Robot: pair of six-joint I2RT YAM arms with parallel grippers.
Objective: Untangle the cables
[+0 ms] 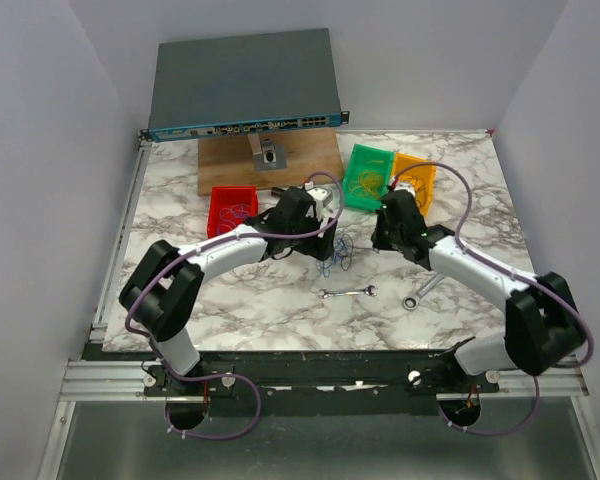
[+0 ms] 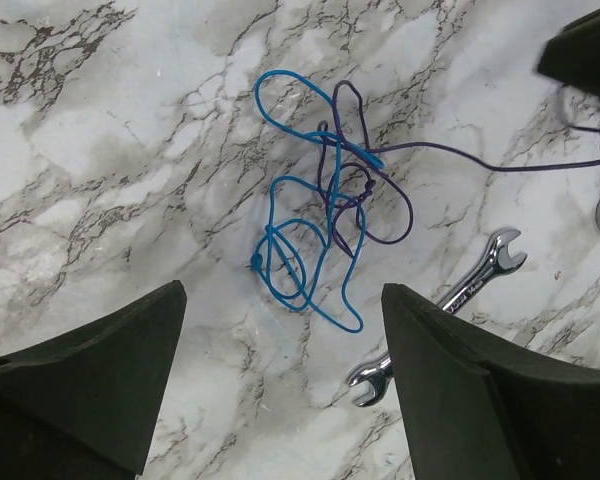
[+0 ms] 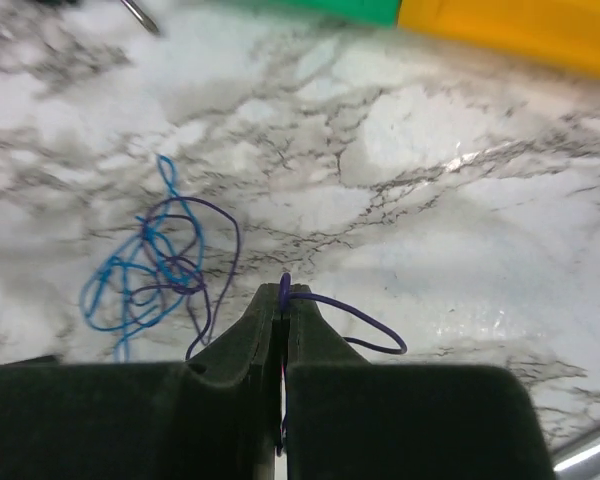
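Bin (image 1: pixel 213 212): red, left of centre in the top view, well apart from the work.
Left gripper (image 2: pixel 280 292): jaws spread wide, hanging over the knot and gripping nothing.
Cables (image 2: pixel 315 215): thin blue and purple loops knotted together, lying on the marble table (image 1: pixel 180 190) at mid-frame in the top view, between the two grippers.
Purple strand (image 2: pixel 500 166): leaves the knot and runs to the right edge of the left wrist view, toward the other arm.
Wrench (image 2: pixel 450 300): lower right of the knot, near it but not touching the wires.
Right gripper (image 3: pixel 283 300): jaws clenched on the purple strand, with a small loop bulging out to the right of the fingertips.
Step in hand: likely drawing the purple wire out of the blue.
Doing it well: the free jaws should pin a blue loop clear of the crossings first. Then pull the purple low and slowly rightward. If the blue drags along or the knot tightens, ease off. Wire this thin may slip between the pads.
Writing: none readable. The port row on the grey switch (image 1: pixel 245 85) at the top of the frame is too small to read, and so is the stamp on the wrench.
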